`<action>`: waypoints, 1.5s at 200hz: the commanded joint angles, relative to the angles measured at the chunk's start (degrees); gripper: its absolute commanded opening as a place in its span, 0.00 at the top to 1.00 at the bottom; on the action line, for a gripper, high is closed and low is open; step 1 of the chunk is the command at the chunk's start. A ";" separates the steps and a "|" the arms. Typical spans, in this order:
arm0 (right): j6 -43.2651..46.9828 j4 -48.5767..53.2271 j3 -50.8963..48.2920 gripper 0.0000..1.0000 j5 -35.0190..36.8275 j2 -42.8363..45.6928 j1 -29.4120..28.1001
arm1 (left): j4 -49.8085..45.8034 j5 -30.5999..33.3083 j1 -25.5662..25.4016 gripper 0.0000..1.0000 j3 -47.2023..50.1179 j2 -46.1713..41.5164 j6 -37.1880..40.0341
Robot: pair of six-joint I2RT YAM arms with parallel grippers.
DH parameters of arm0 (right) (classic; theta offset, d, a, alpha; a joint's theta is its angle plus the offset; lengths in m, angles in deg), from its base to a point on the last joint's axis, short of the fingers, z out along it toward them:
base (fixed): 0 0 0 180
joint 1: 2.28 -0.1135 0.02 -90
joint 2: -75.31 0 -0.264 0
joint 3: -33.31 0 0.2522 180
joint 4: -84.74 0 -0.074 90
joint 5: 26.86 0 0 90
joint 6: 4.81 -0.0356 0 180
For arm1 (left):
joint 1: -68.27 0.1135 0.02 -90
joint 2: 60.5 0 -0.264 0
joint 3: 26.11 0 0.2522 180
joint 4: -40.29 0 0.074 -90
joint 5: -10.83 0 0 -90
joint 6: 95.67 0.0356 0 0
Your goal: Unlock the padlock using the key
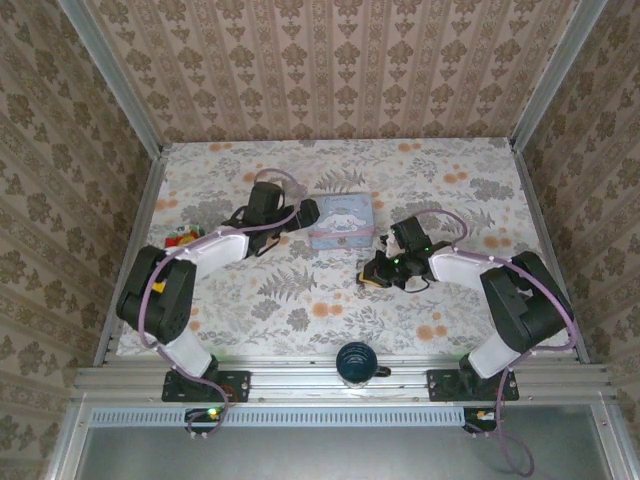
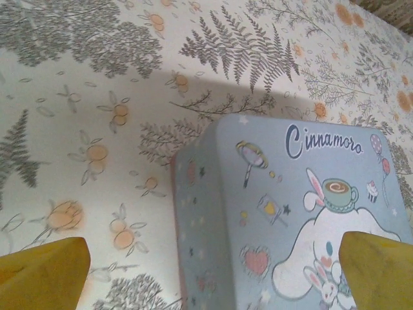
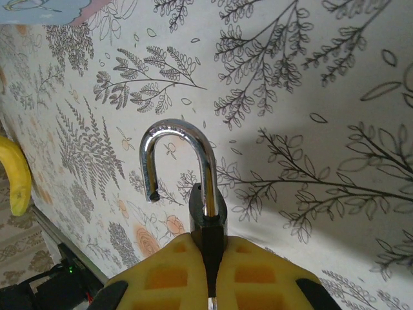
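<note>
A small dark padlock (image 3: pixel 208 216) is pinched between the yellow pads (image 3: pixel 171 265) of my right gripper (image 3: pixel 208 248), held just above the floral cloth. Its silvery shackle (image 3: pixel 169 128) is swung open, with one end free of the body. In the top view my right gripper (image 1: pixel 380 268) sits right of centre. My left gripper (image 2: pixel 213 274) is open, with its yellow fingertips (image 2: pixel 45 274) spread near the pale blue cartoon tin (image 2: pixel 290 213). That left gripper (image 1: pixel 305 214) is at the tin's (image 1: pixel 345 222) left edge. The key is hidden.
A yellow banana-like thing (image 3: pixel 16 174) lies off to the left, near small red and yellow items (image 1: pixel 180 238) by the left wall. A dark round object (image 1: pixel 355 362) sits on the near rail between the arm bases. Patterned walls enclose the table on three sides.
</note>
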 commanded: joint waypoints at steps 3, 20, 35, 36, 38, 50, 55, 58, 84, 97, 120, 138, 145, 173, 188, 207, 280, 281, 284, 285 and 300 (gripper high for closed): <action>1.61 1.51 3.03 0.96 -0.01 -1.56 -0.51 | 1.33 0.11 1.59 0.00 3.64 -4.27 -0.94; 2.30 3.91 3.96 0.94 2.14 -2.31 -0.60 | 1.58 0.11 1.81 0.00 6.21 -6.98 -0.89; 2.97 6.16 4.64 0.91 4.50 -3.01 -0.60 | 1.50 0.29 4.06 0.00 8.18 -9.30 -0.98; 3.00 6.30 4.67 0.91 4.55 -3.07 -0.60 | 1.49 0.29 4.16 0.00 8.35 -9.41 -0.98; 3.07 6.47 4.73 0.91 4.77 -3.20 -0.62 | 1.52 0.29 4.23 0.00 8.62 -9.62 -0.98; 3.21 7.09 4.94 0.89 5.55 -3.85 -0.62 | 1.18 0.46 4.77 0.00 10.04 -11.46 -0.89; 3.21 7.15 4.96 0.88 5.73 -4.07 -0.66 | 1.00 0.54 4.94 0.00 10.53 -12.12 -0.83; 3.21 7.14 4.96 0.87 5.79 -4.24 -0.61 | 0.89 0.60 5.08 0.00 10.81 -12.55 -0.81; 3.34 8.67 5.46 0.82 8.22 -5.06 -0.60 | -0.46 0.31 6.30 0.00 13.08 -15.60 -0.33; 3.64 10.10 5.80 0.79 10.12 -4.89 -0.60 | -1.00 0.36 6.94 0.00 14.22 -17.19 0.07; 4.00 11.77 6.18 0.76 12.29 -3.95 -0.60 | -2.02 0.72 8.25 0.00 16.07 -19.84 0.33; 4.18 12.30 6.28 0.75 12.84 -3.02 -0.60 | -2.85 0.89 9.14 0.00 17.07 -21.64 0.32; 4.26 12.56 6.32 0.74 13.08 -2.56 -0.65 | -3.19 0.94 9.41 0.00 17.32 -22.34 0.34; 4.78 13.76 6.54 0.73 14.53 -0.25 -0.61 | -4.38 1.51 10.29 0.00 18.09 -24.76 0.76; 5.29 14.49 6.86 0.71 15.12 1.33 -0.60 | -5.59 1.93 10.59 0.00 17.92 -25.87 1.25; 6.25 15.94 7.50 0.53 16.06 3.66 -0.60 | -6.71 2.35 11.02 0.00 17.57 -27.28 2.24; 9.08 22.79 9.25 0.53 25.61 15.80 -0.43 | -9.63 8.38 11.73 0.00 20.07 -36.89 6.59; 9.13 22.83 9.26 0.53 25.79 16.00 -0.43 | -9.70 8.55 11.68 0.00 20.14 -37.04 6.67; 9.22 23.02 9.19 0.53 26.26 16.53 -0.47 | -9.81 9.08 11.78 0.00 20.29 -37.63 7.06; 9.29 23.12 9.18 0.53 26.42 16.63 -0.40 | -9.87 9.25 11.79 0.00 20.38 -37.81 7.22; 10.01 23.48 8.85 0.53 28.64 19.35 -0.09 | -10.44 11.98 11.81 0.00 21.65 -40.69 9.05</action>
